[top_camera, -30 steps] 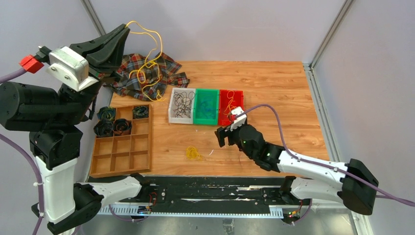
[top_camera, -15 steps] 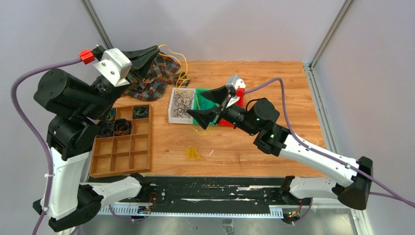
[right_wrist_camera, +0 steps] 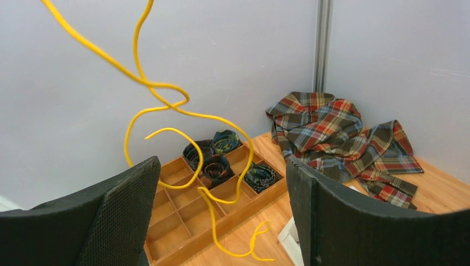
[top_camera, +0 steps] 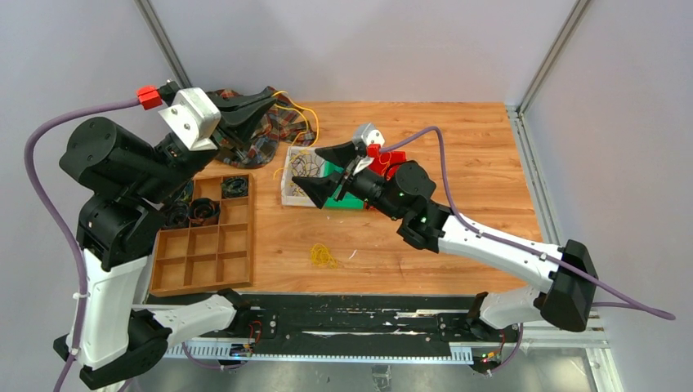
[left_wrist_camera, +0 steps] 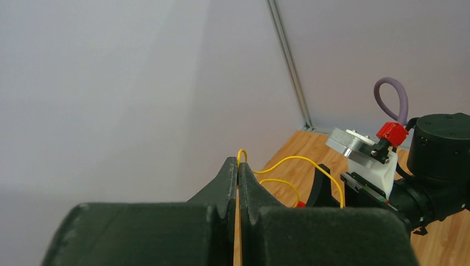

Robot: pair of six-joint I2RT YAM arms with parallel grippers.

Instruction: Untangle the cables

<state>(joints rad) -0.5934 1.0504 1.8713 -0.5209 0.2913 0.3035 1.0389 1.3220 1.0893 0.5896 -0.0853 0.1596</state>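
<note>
A thin yellow cable (top_camera: 301, 116) hangs in loops from my left gripper (top_camera: 270, 92), which is raised over the table's back left and shut on its top end. In the left wrist view the cable (left_wrist_camera: 302, 160) arcs out from the pinched tips of the left gripper (left_wrist_camera: 238, 165). My right gripper (top_camera: 324, 169) stands wide open just right of it. In the right wrist view the dangling yellow cable (right_wrist_camera: 166, 108) passes between the spread fingers (right_wrist_camera: 119, 194) of the right gripper (right_wrist_camera: 221, 185) without touching them. A small yellow bunch (top_camera: 322, 256) lies on the table near the front.
A white bin (top_camera: 288, 193) of black strands, a green bin (top_camera: 347, 200) and a red bin (top_camera: 394, 169) sit mid-table under the right arm. A wooden divided tray (top_camera: 200, 261) with dark rolled bundles (right_wrist_camera: 213, 160) stands at the left. A plaid cloth (right_wrist_camera: 332, 133) lies at the back left.
My left gripper came down and rightward, carrying the yellow cable. My right arm rose from the table and swung left until its open jaws straddle the hanging cable.
</note>
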